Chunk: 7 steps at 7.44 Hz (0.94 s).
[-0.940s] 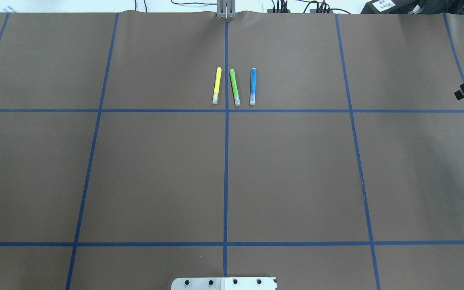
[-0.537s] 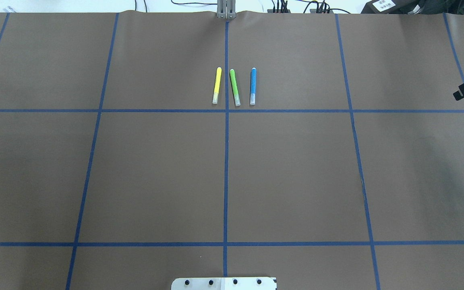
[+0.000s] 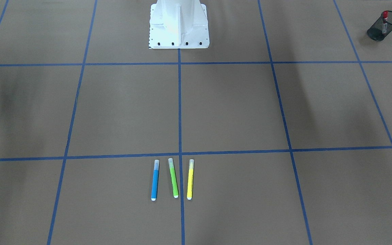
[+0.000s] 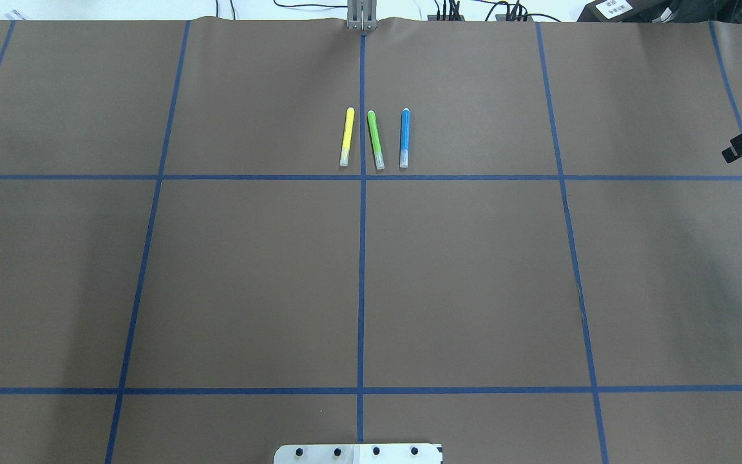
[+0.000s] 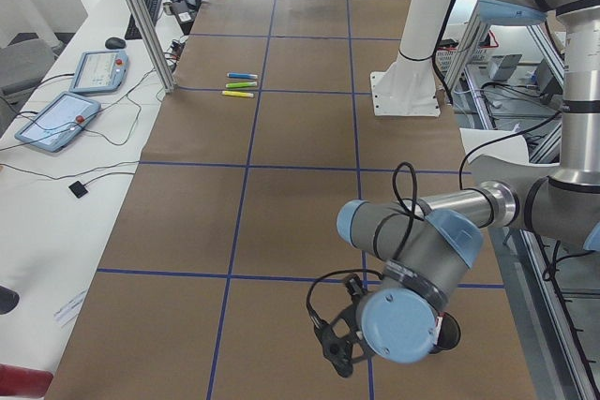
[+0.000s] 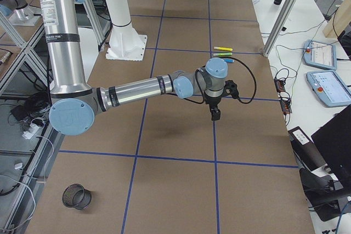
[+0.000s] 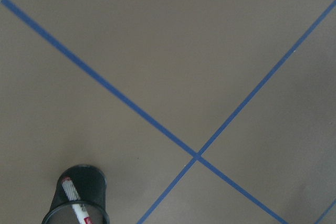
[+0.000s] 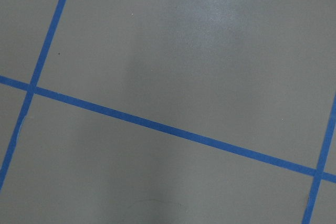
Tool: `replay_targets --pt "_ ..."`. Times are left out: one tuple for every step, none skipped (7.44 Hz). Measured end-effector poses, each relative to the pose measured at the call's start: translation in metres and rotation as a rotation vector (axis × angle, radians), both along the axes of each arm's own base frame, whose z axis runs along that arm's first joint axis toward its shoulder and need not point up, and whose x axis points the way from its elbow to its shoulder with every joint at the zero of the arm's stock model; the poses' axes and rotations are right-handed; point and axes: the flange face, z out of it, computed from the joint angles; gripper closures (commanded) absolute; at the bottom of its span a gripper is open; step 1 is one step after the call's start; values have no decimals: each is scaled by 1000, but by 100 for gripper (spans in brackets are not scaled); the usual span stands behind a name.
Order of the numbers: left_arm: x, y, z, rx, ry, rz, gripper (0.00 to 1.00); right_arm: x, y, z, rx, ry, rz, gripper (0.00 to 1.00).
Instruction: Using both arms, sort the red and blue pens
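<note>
Three slim markers lie side by side, the bright blue pen (image 4: 404, 137) unsorted beside a green marker (image 4: 375, 139) and a yellow marker (image 4: 347, 136), whereas the white red-capped pen (image 3: 384, 16) stands in a black mesh cup (image 3: 375, 31), evidently sorted; the black right gripper (image 6: 215, 115) and left gripper (image 5: 336, 359) hang above the brown paper-covered table (image 4: 474, 290), grip state indeterminable.

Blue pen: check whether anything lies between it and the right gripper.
Nothing visible does. Between the right gripper and the blue pen lies only flat brown paper with blue tape lines. The green marker and yellow marker lie beyond the pen, on its far side.
</note>
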Motion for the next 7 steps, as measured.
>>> replay_targets --pt "17 -30 -28 109 -61 59 0 -1 0 -1 2 -1 -1 0" --pt "32 -53 -54 225 -113 109 0 -2 -1 -4 4 -4 0 0" --pt "46 -72 -75 320 -151 145 0 -6 -4 -12 5 -11 7 0" --pt "65 -90 -95 379 -177 170 0 -16 -10 -27 1 -23 19 0" --pt "84 -104 -113 419 -193 186 0 -37 -18 -46 -11 -39 31 0" --pt "98 -113 -125 455 -200 197 0 -65 -26 -70 -28 -56 42 0" --pt "107 -118 -130 478 -201 208 0 -101 -32 -98 -45 -68 56 0"
